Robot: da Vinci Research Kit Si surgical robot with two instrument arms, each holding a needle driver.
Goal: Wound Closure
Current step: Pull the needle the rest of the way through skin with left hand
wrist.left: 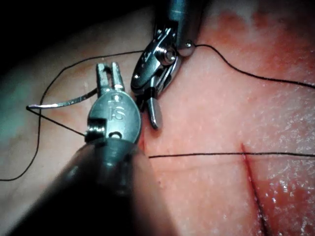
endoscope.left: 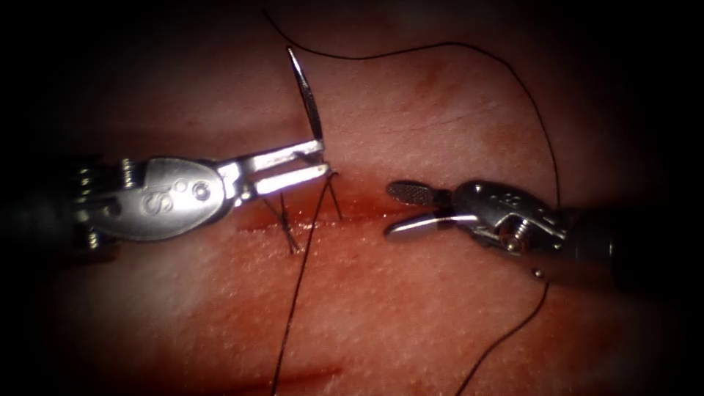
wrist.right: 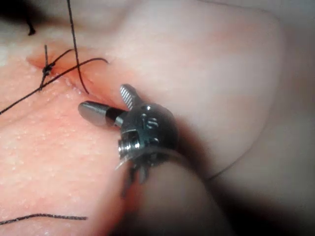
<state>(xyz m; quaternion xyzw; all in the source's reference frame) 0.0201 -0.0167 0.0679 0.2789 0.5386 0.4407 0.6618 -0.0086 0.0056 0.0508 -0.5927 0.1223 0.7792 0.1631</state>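
- Left claw (endoscope.left: 312, 163) grips the needle (endoscope.left: 306, 92) near its tip, clear of the tissue (endoscope.left: 440, 308).
- Right claw (endoscope.left: 402, 211) gapes, holding nothing.
- Needle looks stiff and slick; mid-curve seems the safest hold.
- Thread (endoscope.left: 539, 125) is limp.

Between the left end effector (endoscope.left: 312, 160) and the open, empty right end effector (endoscope.left: 402, 211) lies bare tissue (endoscope.left: 440, 308); thread (endoscope.left: 539, 125) loops behind, the held needle (endoscope.left: 306, 92) standing clear above.

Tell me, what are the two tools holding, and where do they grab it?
The left tool holds the needle by one end, clear of the tissue. The right tool is open, holding nothing.
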